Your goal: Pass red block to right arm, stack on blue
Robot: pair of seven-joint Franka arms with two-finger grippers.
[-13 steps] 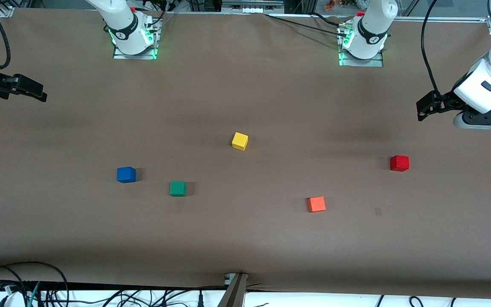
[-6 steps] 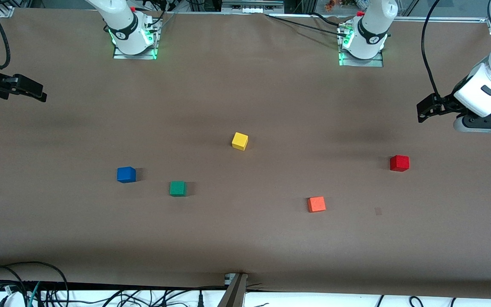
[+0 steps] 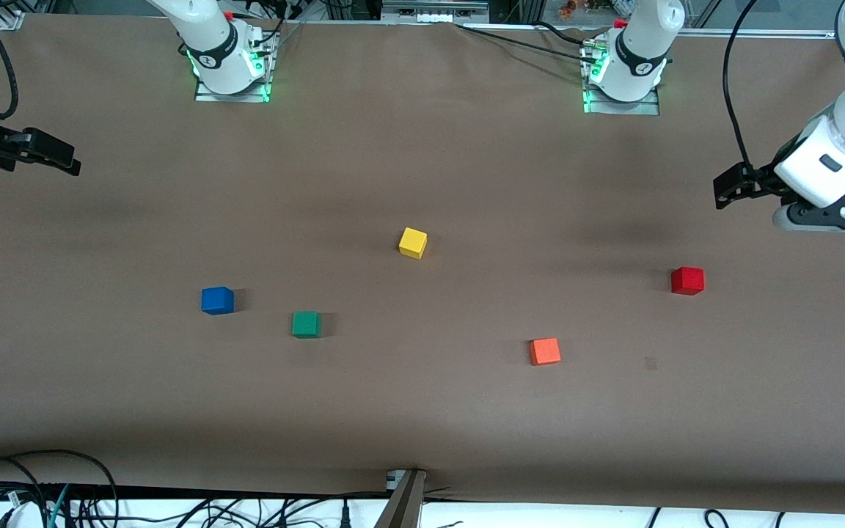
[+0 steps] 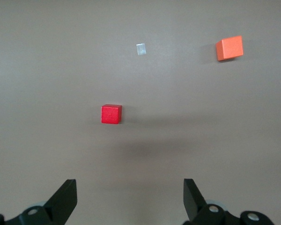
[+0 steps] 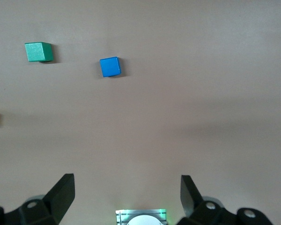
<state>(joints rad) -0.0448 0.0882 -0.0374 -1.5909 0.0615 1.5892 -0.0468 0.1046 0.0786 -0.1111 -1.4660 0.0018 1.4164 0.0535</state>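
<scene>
Right now the red block sits on the brown counter toward the left arm's end. Nothing touches it. It shows in the left wrist view too, with bare counter all around it.

Up in the air, the left end effector hangs over the counter at the left arm's end. Its two black fingers are spread wide apart and hold nothing. The red block lies on the counter ahead of those spread fingers in the left wrist view.

The orange block lies nearer to the front camera than the red block and well apart from it. A small pale mark is on the counter between them, closer to the front camera than both.

The blue block rests toward the right arm's end of the counter. The green block is beside it, a little nearer to the front camera. The yellow block sits near the middle of the counter, farther from the front camera than the green one.

The right end effector waits in the air over the right arm's end of the counter. Its fingers are spread apart too and hold nothing.
</scene>
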